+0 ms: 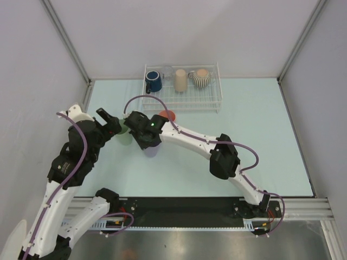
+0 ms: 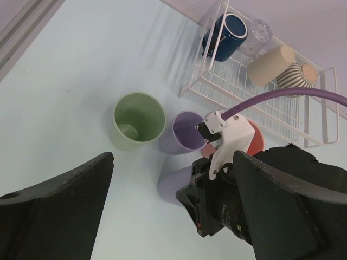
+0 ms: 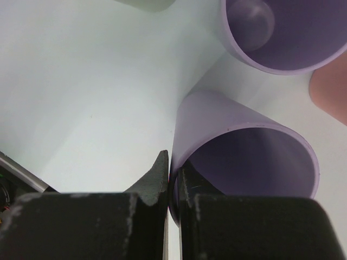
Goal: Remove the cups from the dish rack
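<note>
Right wrist view: right fingers point(image 3: 157, 181) clamped on rim wall of plastic lavender tumbler point(image 3: 217, 124), one inside, one outside, upright by 2nd lavender tumbler point(image 3: 293, 32) on pale blue desk point(image 3: 81, 81). Left fingers point(image 2: 54, 211) wide apart, empty, near pale green tumbler point(image 2: 138, 119). White wire dish rack point(image 1: 200, 100) w/ navy mug point(image 1: 154, 81) + 3 others lies beyond; right arm looks nearer.

My top view looks down from above the near edge over the whole table point(image 1: 260, 141). Left wrist view faces the far edge from higher up; right wrist sits tight against a lavender cup point(image 3: 217, 116) both share.
</note>
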`<state>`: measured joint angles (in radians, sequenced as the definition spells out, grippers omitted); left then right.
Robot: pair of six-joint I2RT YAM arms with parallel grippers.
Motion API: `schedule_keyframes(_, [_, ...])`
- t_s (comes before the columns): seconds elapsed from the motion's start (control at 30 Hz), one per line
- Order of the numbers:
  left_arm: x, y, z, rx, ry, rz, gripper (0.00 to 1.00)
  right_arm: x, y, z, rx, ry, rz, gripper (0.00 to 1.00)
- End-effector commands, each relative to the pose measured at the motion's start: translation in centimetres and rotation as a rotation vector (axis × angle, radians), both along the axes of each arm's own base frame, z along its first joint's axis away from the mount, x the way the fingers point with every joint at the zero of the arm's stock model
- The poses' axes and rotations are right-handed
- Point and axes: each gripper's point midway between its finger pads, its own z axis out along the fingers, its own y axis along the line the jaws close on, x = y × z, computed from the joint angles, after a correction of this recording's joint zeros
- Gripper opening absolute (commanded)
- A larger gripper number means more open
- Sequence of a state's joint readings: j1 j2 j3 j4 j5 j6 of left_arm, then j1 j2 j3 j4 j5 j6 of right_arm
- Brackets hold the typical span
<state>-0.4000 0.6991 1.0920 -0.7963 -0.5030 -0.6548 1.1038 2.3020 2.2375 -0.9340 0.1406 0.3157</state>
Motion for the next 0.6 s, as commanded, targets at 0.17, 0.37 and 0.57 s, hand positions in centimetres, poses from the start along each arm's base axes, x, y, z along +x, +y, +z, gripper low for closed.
schedule_keyframes(0.17, [0.0,-0.1,0.1,-0.007,-0.008,-0.002,0.97,-0.2,1.2,0.1,0.034,0.003,0.034,0.15])
schedule_keyframes(0.37, [0.0,-0.2,0.0,-0.009,-0.007,-0.007,0.98,0.0,1.0,1.8,0.048,-0.036,0.013,0.30])
schedule_keyframes(0.57, [0.0,-0.4,-0.6,-0.007,0.004,-0.015,0.98,0.5,0.4,4.5,0.067,-0.089,-0.022,0.35])
